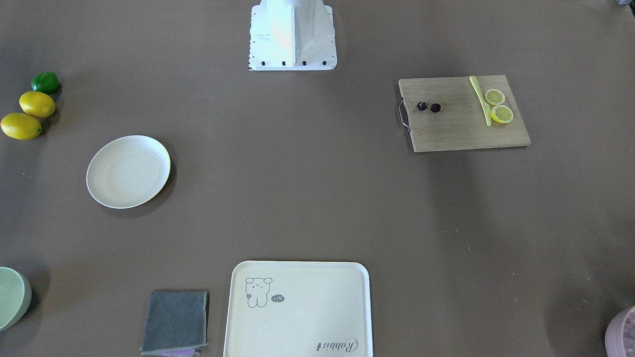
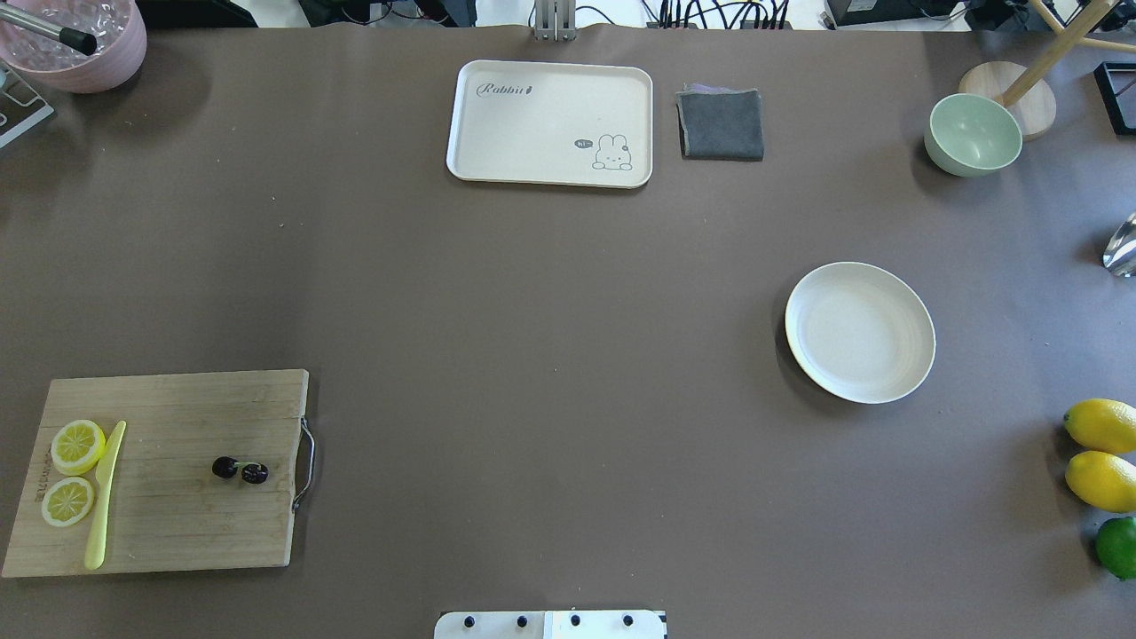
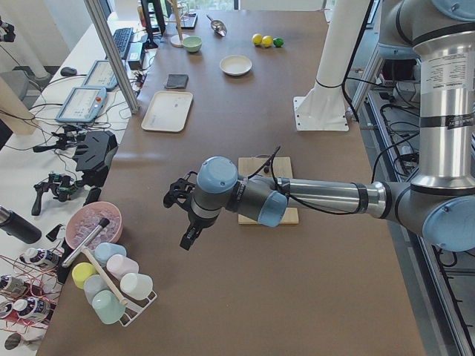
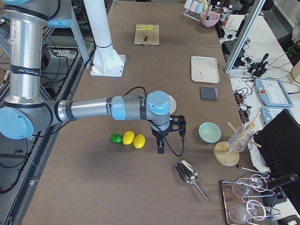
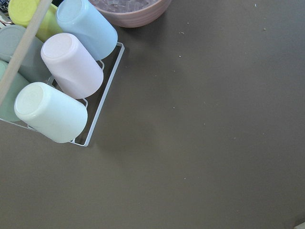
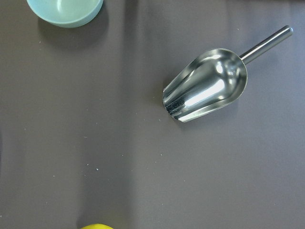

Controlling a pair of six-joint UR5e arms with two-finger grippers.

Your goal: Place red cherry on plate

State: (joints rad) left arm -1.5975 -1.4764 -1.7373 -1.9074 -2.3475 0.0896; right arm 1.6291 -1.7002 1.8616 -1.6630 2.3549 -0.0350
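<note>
The red cherry (image 1: 428, 106), a pair of tiny dark cherries, lies on a wooden cutting board (image 1: 446, 134) on my left side, also seen from overhead as the cherry (image 2: 240, 469). The plate (image 1: 128, 171) is round, cream-white and bare, and sits on my right side as the plate (image 2: 859, 331). My left gripper (image 3: 187, 236) hangs beyond the table's left end of the board, far from the cherry. My right gripper (image 4: 161, 147) hovers past the plate, near the lemons. Both show only in the side views, so I cannot tell whether either is open or shut.
Two lemon slices (image 2: 73, 470) and a yellow knife (image 2: 105, 497) share the board. A rabbit tray (image 2: 550, 122), grey cloth (image 2: 721, 124) and green bowl (image 2: 973, 135) line the far edge. Lemons and a lime (image 2: 1114, 540) sit right; a metal scoop (image 6: 205, 86) and cup rack (image 5: 52, 86) lie at the ends.
</note>
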